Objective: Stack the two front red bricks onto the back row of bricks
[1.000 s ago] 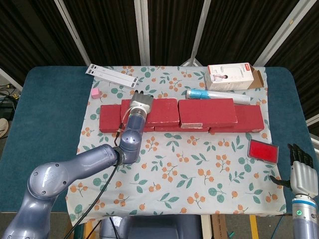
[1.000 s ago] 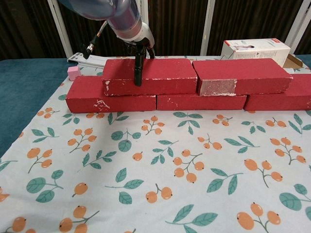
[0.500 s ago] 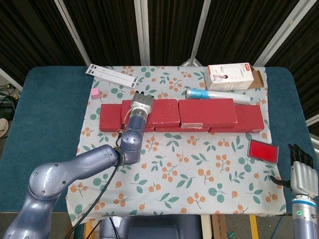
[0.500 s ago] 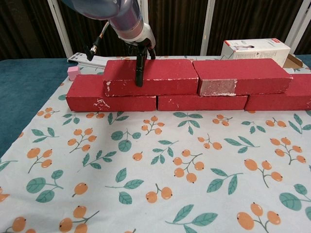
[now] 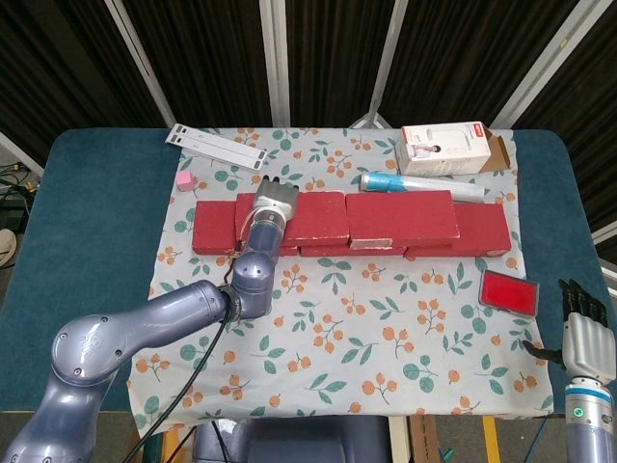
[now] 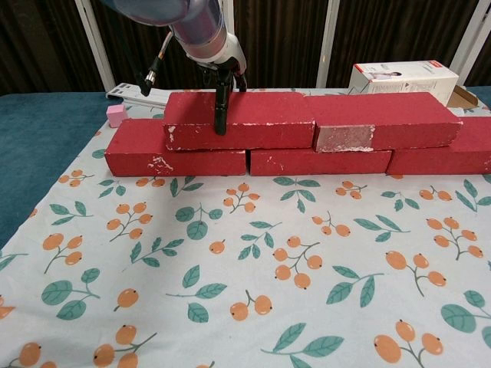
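Nudged right, the upper left brick (image 6: 238,120) (left hand (image 5: 273,198) gripping it) hides its fingertips.

white box (image 5: 445,148), blue tube (image 5: 388,181), pink cube (image 5: 186,181), red pad (image 5: 508,291).

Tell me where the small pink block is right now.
The small pink block sits at the table's back left in the head view, just behind the left end of the brick row and in front of the white strip.

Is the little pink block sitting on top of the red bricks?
No, the small pink block sits on the flowery tablecloth, behind the left end of the red bricks.
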Available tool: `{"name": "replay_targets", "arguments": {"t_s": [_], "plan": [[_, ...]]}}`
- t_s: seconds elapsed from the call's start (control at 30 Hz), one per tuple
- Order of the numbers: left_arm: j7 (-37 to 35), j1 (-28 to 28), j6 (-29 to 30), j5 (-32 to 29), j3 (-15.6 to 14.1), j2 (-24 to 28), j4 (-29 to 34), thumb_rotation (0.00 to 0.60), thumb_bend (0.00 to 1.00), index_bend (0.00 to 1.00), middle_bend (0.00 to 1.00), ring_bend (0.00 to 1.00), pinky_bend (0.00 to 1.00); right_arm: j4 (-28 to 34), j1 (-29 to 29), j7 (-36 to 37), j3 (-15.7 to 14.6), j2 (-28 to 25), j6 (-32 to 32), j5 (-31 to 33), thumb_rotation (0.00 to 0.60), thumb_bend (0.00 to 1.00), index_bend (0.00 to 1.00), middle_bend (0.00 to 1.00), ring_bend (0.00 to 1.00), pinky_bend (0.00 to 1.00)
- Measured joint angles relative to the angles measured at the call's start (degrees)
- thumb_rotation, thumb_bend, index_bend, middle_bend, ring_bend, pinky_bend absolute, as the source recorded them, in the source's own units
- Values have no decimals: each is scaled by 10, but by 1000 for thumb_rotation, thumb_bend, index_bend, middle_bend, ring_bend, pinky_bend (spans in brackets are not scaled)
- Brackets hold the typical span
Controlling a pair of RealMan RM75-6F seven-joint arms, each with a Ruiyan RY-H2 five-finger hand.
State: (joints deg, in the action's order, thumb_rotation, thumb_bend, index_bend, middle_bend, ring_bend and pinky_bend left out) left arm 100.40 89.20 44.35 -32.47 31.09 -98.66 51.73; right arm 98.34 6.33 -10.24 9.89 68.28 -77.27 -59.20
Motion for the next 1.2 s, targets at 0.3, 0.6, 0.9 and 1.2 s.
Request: {"name": "replay_targets", "arguments": {"t_s": [0.3,0.6,0.9,1.2], "plan": [[3,-9,0,4,4,0,2,600,15,333,245,0,48,3,0,-3,1,0,0,5,600,69,0,0,0,0],[4,-10,-1,8,9,1,7,600,15,333,245,0,49,2,1,-5,1,2,1,9,600,69,0,0,0,0],[5,-14,3,6,12,3,12,600,14,288,212,0,51,2,1,-7,2,2,2,13,600,69,0,0,0,0],[6,-14,2,9,13,0,10,600,0,98,6,0,58,4,1,-10,2,1,2,17,600,68,0,0,0,0]]}}
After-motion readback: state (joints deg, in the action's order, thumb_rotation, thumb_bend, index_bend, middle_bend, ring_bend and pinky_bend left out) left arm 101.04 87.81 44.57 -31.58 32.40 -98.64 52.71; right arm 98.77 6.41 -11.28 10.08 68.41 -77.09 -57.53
